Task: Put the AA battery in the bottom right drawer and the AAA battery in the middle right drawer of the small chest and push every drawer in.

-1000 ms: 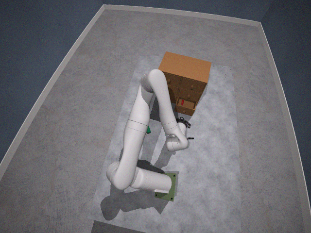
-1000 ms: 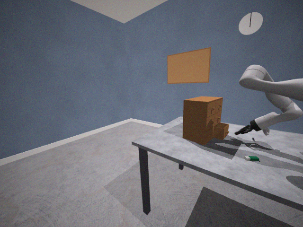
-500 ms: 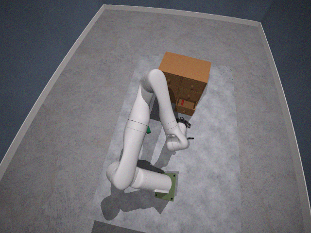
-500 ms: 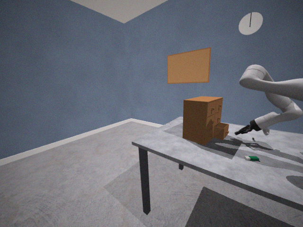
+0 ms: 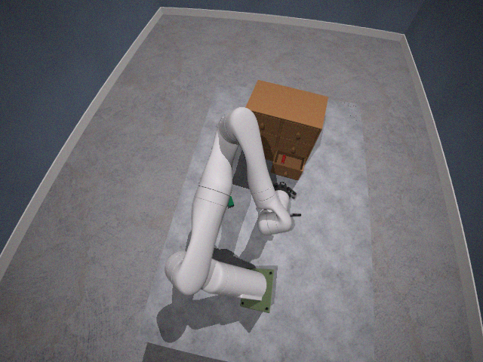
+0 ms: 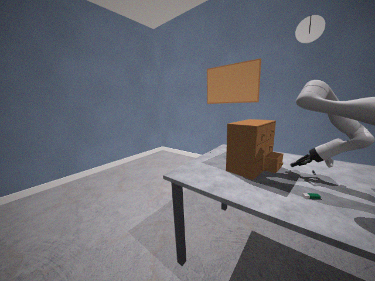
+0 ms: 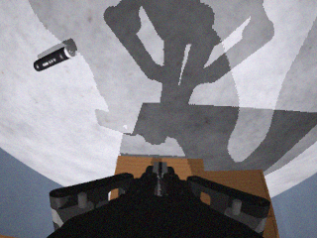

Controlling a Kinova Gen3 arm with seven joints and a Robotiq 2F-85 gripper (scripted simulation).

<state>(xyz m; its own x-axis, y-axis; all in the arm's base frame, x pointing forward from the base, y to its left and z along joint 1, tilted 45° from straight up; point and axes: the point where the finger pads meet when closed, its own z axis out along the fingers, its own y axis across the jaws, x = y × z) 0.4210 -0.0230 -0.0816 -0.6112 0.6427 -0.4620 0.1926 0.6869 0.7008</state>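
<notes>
Green-and-white eraser (image 5: pixel 231 201) (image 6: pixel 311 196) lies flat on the table, well apart from other objects; orange-brown board (image 6: pixel 234 81) and round white clock (image 6: pixel 310 28) are mounted on the blue wall (image 6: pixel 181 60)

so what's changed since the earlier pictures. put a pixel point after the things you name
Nothing visibly changed. The gripper (image 5: pixel 282 184) (image 6: pixel 292 164) (image 7: pixel 159 171) stayed in front of the chest (image 5: pixel 288 102) (image 6: pixel 241 146), the bottom right drawer (image 5: pixel 278 170) (image 6: pixel 270 165) stayed out with the red cylinder (image 5: pixel 283 158) in it, and the black battery (image 5: pixel 296 214) (image 6: pixel 313 172) (image 7: pixel 51 59) stayed on the table (image 5: pixel 339 234) (image 6: pixel 211 181) (image 7: pixel 30 124).
</notes>
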